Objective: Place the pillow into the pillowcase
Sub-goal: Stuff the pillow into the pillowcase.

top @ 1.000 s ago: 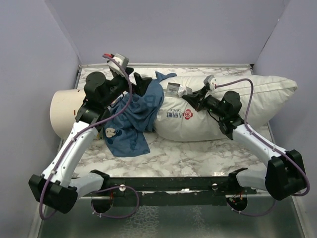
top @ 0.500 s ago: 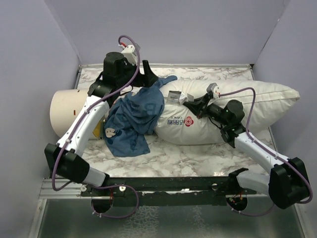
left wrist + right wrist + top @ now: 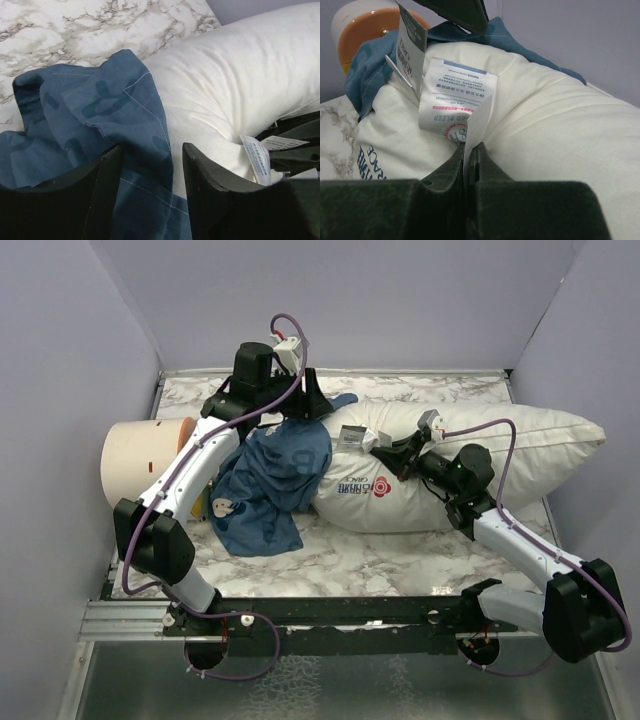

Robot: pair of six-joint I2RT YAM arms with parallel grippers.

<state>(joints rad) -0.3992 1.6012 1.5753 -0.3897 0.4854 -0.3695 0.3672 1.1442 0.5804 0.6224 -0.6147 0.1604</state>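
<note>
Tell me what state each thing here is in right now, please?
pillow: lying mostly bare, not inside the pillowcase.
pillowcase: crumpled, one edge draped over the pillow's end.
left gripper: jaws open astride the pillowcase's edge.
right gripper: jaws shut on the care label.
care label: pinched at its lower end.

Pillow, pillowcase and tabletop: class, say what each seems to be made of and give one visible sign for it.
Pillow: matte white woven fabric, perhaps cotton, over soft filling; it dents and puckers.
Pillowcase: thin matte blue printed cloth; it shows a stitched hem and loose folds.
Tabletop: smooth marble-look surface, white with grey veins; whether it is real stone or laminate cannot be told.
</note>
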